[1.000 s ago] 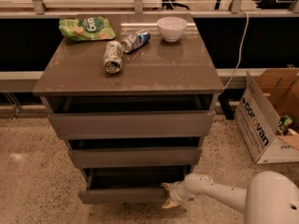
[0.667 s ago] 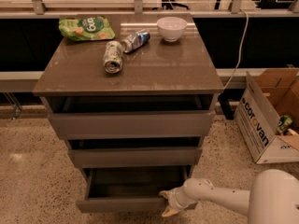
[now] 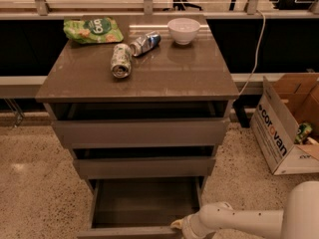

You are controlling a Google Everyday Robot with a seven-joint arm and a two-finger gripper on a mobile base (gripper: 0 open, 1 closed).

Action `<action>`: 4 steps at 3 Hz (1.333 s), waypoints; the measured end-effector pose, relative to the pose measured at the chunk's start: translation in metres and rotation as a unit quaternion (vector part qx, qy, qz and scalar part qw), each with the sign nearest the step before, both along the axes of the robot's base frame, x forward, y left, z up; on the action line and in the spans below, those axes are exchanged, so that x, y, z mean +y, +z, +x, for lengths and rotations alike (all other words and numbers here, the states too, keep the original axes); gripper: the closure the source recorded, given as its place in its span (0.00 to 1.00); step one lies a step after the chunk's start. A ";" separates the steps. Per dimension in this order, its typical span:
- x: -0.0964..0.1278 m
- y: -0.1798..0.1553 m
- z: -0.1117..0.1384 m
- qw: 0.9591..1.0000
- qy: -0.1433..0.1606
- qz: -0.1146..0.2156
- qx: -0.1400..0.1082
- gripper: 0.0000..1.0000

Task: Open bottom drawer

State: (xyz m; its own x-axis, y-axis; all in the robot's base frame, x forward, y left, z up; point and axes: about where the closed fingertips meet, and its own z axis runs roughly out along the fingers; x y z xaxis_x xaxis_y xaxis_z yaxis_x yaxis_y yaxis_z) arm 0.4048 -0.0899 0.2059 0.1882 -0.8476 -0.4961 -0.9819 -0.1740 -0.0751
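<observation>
Task approx. done: bottom drawer, lowest below table front edge, stands well out, interior showing; end effector at drawer front's right end, grip state can't tell.

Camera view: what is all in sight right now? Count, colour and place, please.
Cabinet: one, grey-brown, centre.
Top drawer: one, grey-brown, slightly open.
Middle drawer: one, grey-brown, slightly open.
Bottom drawer: one, grey, pulled far out.
Bag: one, green, cabinet top, back left.
Green can: one, lying on the top.
Blue can: one, silver-blue, lying beside the bowl.
Bowl: one, white, back right.
Box: one, cardboard, floor, right.
Cable: one, white, hanging right of cabinet.
Arm: one, white, bottom right.
Gripper: one, at bottom drawer's front.
</observation>
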 end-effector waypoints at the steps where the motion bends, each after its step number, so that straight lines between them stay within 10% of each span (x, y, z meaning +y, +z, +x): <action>1: -0.007 0.011 -0.020 1.000 -0.004 -0.002 0.003 0.38; 3: -0.011 0.030 -0.009 0.995 -0.063 0.069 -0.020 0.00; 4: -0.033 0.035 -0.013 0.994 -0.071 0.076 -0.043 0.00</action>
